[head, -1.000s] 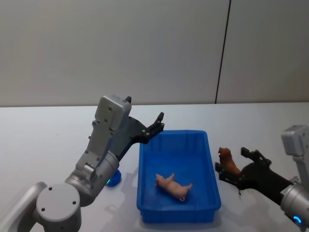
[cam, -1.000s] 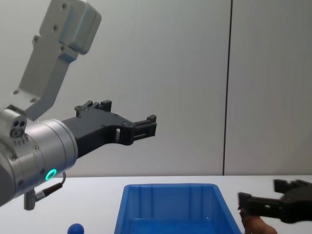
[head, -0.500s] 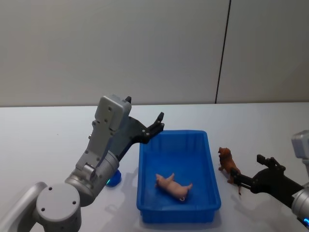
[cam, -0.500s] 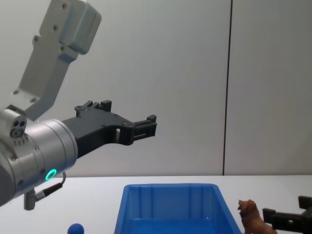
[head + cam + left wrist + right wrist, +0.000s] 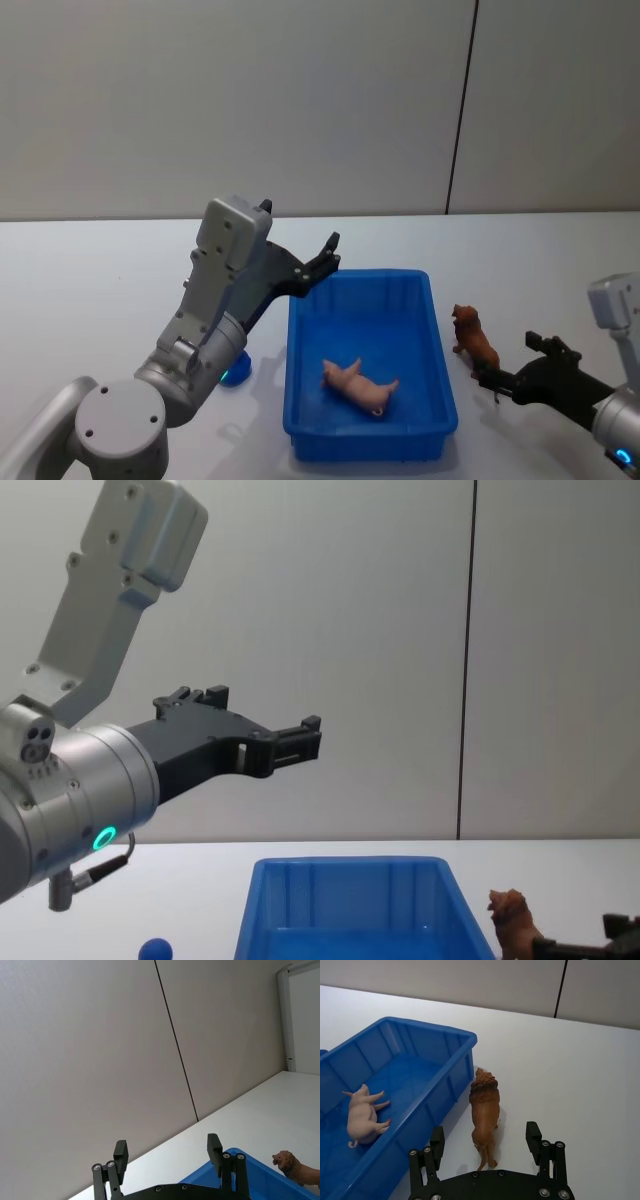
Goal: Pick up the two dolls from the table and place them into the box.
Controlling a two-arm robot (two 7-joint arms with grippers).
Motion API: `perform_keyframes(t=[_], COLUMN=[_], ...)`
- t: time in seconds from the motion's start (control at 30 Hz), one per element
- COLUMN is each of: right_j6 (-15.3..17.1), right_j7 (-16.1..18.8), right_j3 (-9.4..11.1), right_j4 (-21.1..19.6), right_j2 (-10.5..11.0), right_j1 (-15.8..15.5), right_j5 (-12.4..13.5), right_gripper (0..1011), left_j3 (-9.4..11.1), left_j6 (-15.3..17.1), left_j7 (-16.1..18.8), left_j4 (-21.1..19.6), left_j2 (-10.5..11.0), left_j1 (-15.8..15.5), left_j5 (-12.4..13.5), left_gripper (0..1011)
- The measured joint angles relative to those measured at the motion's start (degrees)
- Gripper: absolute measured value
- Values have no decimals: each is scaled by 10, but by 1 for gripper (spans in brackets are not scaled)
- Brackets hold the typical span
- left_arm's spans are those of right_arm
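- While the left gripper (image 5: pixel 328 256) is hanging in the air at the left centre of the head view, over the far left corner of the box (image 5: pixel 360 275), its fingers are standing apart and gripping nothing; in the left wrist view the same spread fingers (image 5: pixel 120 1149) are framing the table's edge and a corner of the box.
- A small blue round-topped piece (image 5: pixel 236 372) is sitting on the white table (image 5: pixel 100 300) at the lower left, just beside the box's left wall and partly behind the left arm.
- The blue box is sitting at the lower centre of the frame, with its long side running away from the robot.
- The pink pig (image 5: pixel 358 385) is lying on its side on the floor of the box, towards the near end.
- The brown lion (image 5: pixel 474 340) is standing upright on the table just right of the box, apart from its wall, with its head pointing away from the robot.
- The right gripper (image 5: pixel 508 360) is reaching in low from the lower right corner, right behind the lion; in the right wrist view its fingers are spreading wide to either side of the lion's hindquarters, clamping nothing.
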Motion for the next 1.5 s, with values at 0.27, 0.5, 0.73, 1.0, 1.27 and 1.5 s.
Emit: perform_keyframes(t=[0.27, 0.5, 0.73, 1.0, 1.27, 1.5], right_j6=[8, 11, 12, 0, -29, -56], right_j7=[6, 6, 3, -1, -9, -13], right_j3=[-6, -10, -11, -11, -7, -3], right_j4=[28, 46, 56, 59, 45, 21], right_j2=[-10, -16, -20, -21, -20, -17], right_j1=[15, 24, 29, 33, 34, 36], right_j5=[-6, -8, -9, -10, -11, -9], right_gripper=[880, 679, 453, 257, 257, 257], left_j3=[0, 0, 0, 0, 0, 0], left_j6=[0, 0, 0, 0, 0, 0], left_j7=[0, 0, 0, 0, 0, 0], left_j4=[0, 0, 0, 0, 0, 0], left_j2=[0, 0, 0, 0, 0, 0], left_j1=[0, 0, 0, 0, 0, 0], left_j5=[0, 0, 0, 0, 0, 0], left_gripper=[1001, 1001, 1001, 1001, 1001, 1001])
